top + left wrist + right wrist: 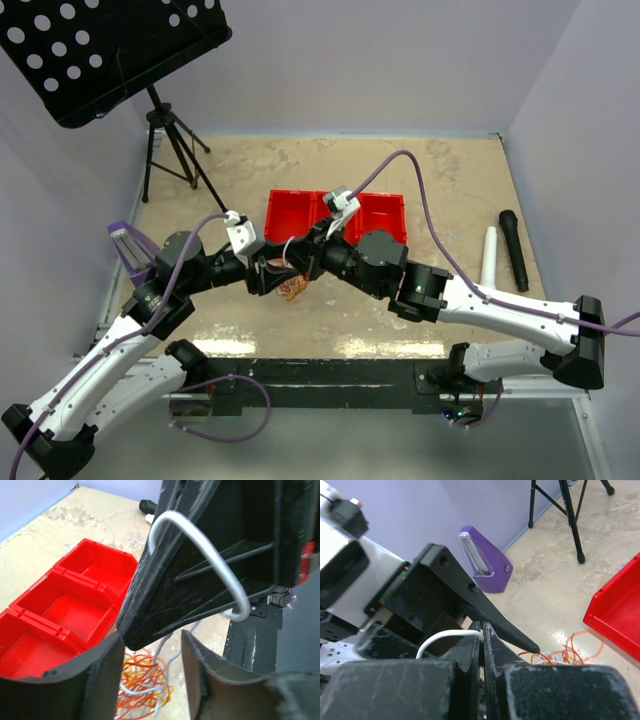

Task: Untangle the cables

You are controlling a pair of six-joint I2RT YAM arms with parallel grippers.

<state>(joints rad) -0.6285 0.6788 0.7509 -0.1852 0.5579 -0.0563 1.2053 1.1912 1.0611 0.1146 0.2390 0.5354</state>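
Note:
A tangle of thin orange, white and red cables (292, 290) lies on the table in front of the red bins. It also shows in the left wrist view (142, 685) and the right wrist view (565, 652). My right gripper (483, 630) is shut on a white cable (447, 637) that arcs out of its tips; it is high above the tangle (305, 262). My left gripper (152, 680) is open above the tangle, its fingers (100, 680) either side of the right gripper's tip, where the white cable (210, 552) loops. It meets the right gripper from the left (272, 275).
Three joined red bins (335, 215) stand just behind the grippers, also in the left wrist view (75, 605). A black microphone (515, 250) and a white tube (490, 255) lie at the right. A music stand on a tripod (165, 130) and a purple holder (482, 560) are at the left.

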